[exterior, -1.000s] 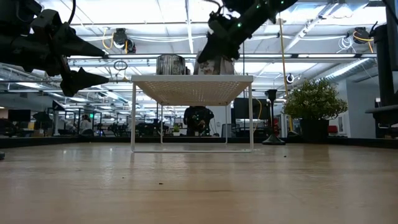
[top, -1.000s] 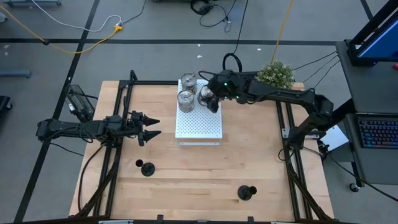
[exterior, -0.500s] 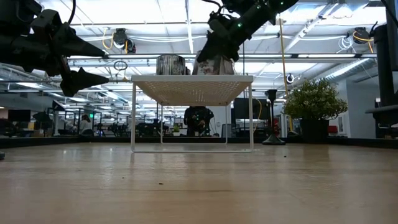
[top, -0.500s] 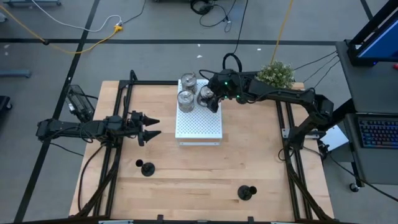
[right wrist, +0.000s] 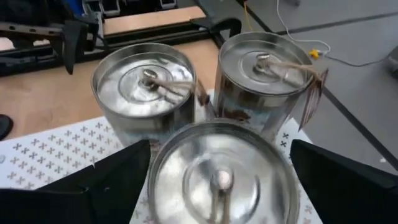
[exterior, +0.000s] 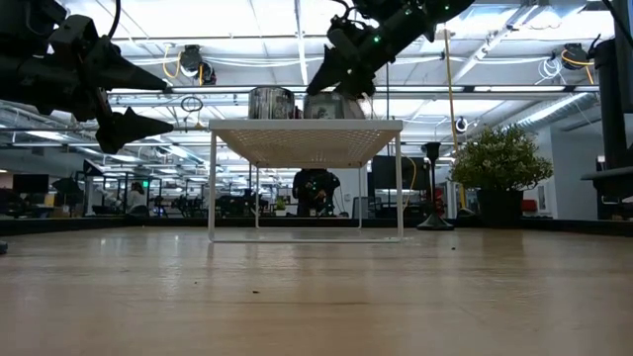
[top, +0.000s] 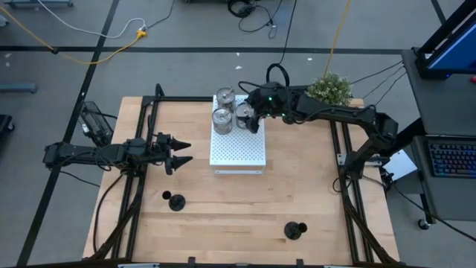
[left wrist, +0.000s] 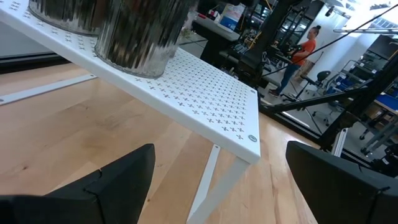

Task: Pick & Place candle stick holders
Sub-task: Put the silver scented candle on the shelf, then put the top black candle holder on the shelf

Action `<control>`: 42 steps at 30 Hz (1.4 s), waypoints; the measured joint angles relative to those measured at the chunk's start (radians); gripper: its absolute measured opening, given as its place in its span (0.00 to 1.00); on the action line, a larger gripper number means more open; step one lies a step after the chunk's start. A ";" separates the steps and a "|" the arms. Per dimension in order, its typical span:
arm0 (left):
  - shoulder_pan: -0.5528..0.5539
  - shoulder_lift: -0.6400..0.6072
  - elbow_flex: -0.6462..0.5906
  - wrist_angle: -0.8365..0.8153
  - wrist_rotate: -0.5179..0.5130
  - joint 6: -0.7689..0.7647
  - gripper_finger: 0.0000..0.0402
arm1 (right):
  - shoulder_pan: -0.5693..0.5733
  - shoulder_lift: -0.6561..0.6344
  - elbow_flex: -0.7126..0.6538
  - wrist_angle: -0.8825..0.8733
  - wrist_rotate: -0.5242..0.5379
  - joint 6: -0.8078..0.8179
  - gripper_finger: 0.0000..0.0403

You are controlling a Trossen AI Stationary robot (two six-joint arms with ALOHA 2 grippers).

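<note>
Three silver candle stick holders stand close together on the far end of the white perforated board (top: 238,149): two (top: 225,98) (top: 222,119) at the left and a third (top: 243,112) (right wrist: 221,180) beside them. My right gripper (top: 251,115) (right wrist: 221,205) is open, its fingers on either side of the third holder and just above it (exterior: 326,87). Two black holders (top: 175,201) (top: 295,230) stand on their round bases on the near table. A third black holder (exterior: 432,188) shows beside the plant. My left gripper (top: 190,151) (exterior: 170,106) is open and empty, left of the board.
The board stands on thin white legs (exterior: 212,188) above the wooden table (top: 312,193). A green bushy plant (top: 331,89) stands at the far right, behind my right arm. Black rails (top: 141,149) (top: 342,149) run along the table's left and right sides.
The third silver holder, which was tilted and a little above the board in my right gripper, now stands upright on the board beside the other two. My right gripper has shifted slightly toward the far left and its fingertips have risen above the holder.
</note>
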 joint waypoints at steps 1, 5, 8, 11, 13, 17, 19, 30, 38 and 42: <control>0.000 0.000 0.000 0.000 0.000 0.000 0.91 | 0.000 -0.001 0.000 0.002 -0.001 0.000 0.95; 0.000 0.000 0.000 0.000 0.000 0.000 0.91 | 0.002 -0.001 0.000 0.029 0.000 0.007 0.97; 0.000 0.000 0.000 0.000 0.000 0.000 0.91 | 0.002 -0.001 0.000 0.037 0.001 0.011 0.97; 0.000 0.000 0.000 0.000 0.000 0.000 0.91 | 0.002 0.000 0.000 0.040 0.018 0.006 0.97; 0.000 0.000 0.000 0.000 0.000 0.000 0.91 | 0.002 0.000 0.000 0.053 0.030 -0.001 0.98; 0.000 0.000 0.000 0.000 0.000 0.000 0.91 | 0.002 -0.015 -0.002 0.076 0.031 -0.005 0.97; 0.000 0.000 0.000 0.000 0.000 0.000 0.91 | 0.004 -0.032 -0.002 0.104 0.033 -0.012 0.97; 0.000 0.000 0.000 0.000 0.000 0.000 0.91 | 0.035 -0.208 -0.001 0.022 0.134 -0.082 0.96; 0.000 0.000 0.000 0.000 0.000 0.000 0.91 | 0.027 -0.368 -0.001 -0.284 0.368 -0.059 0.86; 0.000 0.000 0.000 0.000 0.000 0.000 0.91 | -0.018 -0.434 -0.002 -0.466 0.474 0.013 0.85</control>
